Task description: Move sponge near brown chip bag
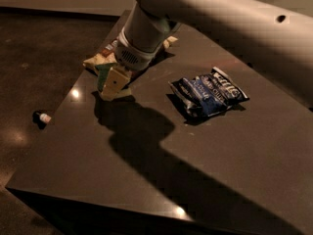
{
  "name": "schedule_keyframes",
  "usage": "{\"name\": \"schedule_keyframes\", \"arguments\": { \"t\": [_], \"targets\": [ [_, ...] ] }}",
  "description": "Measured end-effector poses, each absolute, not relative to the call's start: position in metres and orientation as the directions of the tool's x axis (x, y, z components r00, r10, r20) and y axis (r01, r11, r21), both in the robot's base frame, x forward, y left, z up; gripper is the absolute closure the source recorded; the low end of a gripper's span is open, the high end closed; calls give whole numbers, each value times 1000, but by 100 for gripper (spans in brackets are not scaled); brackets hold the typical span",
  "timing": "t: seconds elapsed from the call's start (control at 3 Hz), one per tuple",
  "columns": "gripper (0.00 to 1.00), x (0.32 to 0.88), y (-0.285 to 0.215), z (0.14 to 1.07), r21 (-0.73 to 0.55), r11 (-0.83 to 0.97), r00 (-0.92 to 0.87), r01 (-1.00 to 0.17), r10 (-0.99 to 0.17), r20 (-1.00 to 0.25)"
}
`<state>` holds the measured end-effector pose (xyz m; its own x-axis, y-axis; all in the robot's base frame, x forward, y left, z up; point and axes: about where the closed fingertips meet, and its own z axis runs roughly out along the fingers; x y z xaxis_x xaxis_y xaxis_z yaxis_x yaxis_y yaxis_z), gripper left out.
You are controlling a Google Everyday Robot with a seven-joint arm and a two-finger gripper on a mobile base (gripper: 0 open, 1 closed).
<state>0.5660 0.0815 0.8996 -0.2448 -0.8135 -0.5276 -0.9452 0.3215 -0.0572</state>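
My gripper hangs from the big white arm over the table's left side, opening around the sponge. The sponge's dark green top shows beside the pale fingers, and it sits at or just above the tabletop. The brown chip bag lies just behind the gripper. The arm hides most of it; only its pale left corner and a bit by the far edge show. The sponge is right next to the bag's near-left corner.
A blue and white chip bag lies at the table's middle right. The dark table has its left edge close to the gripper. A small dark object with a white tip lies on the floor at the left.
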Motion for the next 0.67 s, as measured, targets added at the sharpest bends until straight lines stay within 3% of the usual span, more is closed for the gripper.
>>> {"name": "schedule_keyframes", "arguments": {
  "t": [0.33, 0.67],
  "targets": [
    [12, 578, 81, 891, -84, 332, -246, -940, -825, -508],
    [0, 577, 82, 891, -84, 329, -244, -940, -826, -508]
  ]
}}
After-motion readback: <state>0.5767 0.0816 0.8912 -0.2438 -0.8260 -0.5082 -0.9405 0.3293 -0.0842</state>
